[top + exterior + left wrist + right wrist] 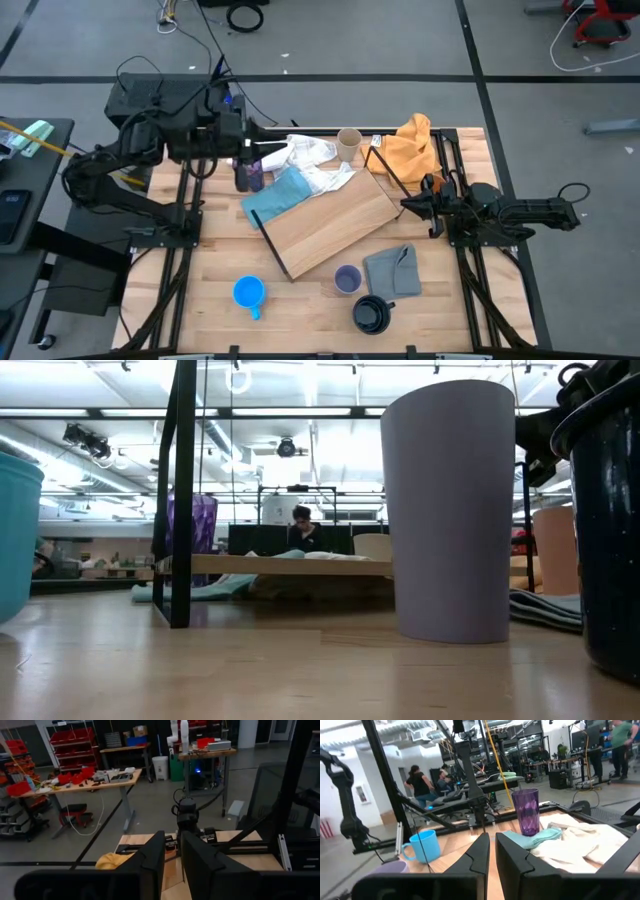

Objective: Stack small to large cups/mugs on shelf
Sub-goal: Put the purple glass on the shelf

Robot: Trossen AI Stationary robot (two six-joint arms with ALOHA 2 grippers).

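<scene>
The shelf (330, 225), a light-wood board on black rods, stands askew mid-table. The dark purple tumbler (248, 175) stands upright by its far left corner, and the beige cup (348, 145) stands behind its far edge. Near the front edge stand the bright blue mug (249, 293), the lavender cup (347, 279) and the black mug (372, 314). My left gripper (262, 143) hovers level above the far left of the table, just beyond the tumbler, part open and holding nothing (172, 865). My right gripper (408, 205) hovers shut at the shelf's right corner, also holding nothing (492, 855).
A teal cloth (280, 195) and a white cloth (315, 160) lie by the shelf's far left edge. An orange cloth (415, 140) is heaped at the far right. A grey cloth square (393, 270) lies beside the lavender cup. Black frame rails (175, 250) run along both table sides.
</scene>
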